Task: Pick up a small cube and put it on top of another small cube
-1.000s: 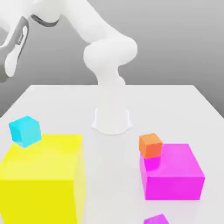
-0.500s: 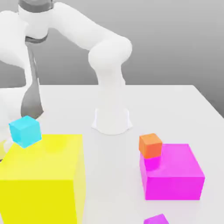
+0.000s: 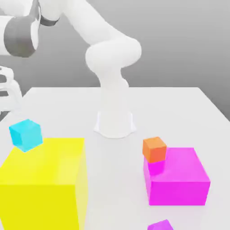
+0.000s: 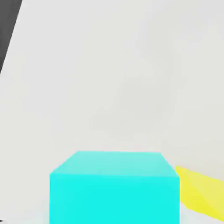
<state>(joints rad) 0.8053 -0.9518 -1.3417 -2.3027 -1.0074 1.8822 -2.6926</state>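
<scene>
The small cube (image 4: 114,189), plain turquoise, sits very close in front of the hand in the hand view, held up off the white table with a yellow block's corner (image 4: 199,194) beside it. My gripper (image 3: 6,90) is at the far left edge of the exterior view, raised above the table's left side, shut on the small cube. A lighter sky-blue small cube (image 3: 25,134) stands by the back corner of the big yellow block (image 3: 45,184). A small orange cube (image 3: 154,149) sits at the back left corner of the magenta block (image 3: 179,177).
The arm's white base (image 3: 115,123) stands mid-table behind the blocks. A small magenta cube (image 3: 160,225) pokes in at the bottom edge. The table's left edge (image 3: 18,105) runs close to the hand.
The arm has swung from high at the upper left, down past the sky-blue cube, and back up to the upper left. The jaws have closed. The sky-blue, orange and magenta blocks have not moved.
</scene>
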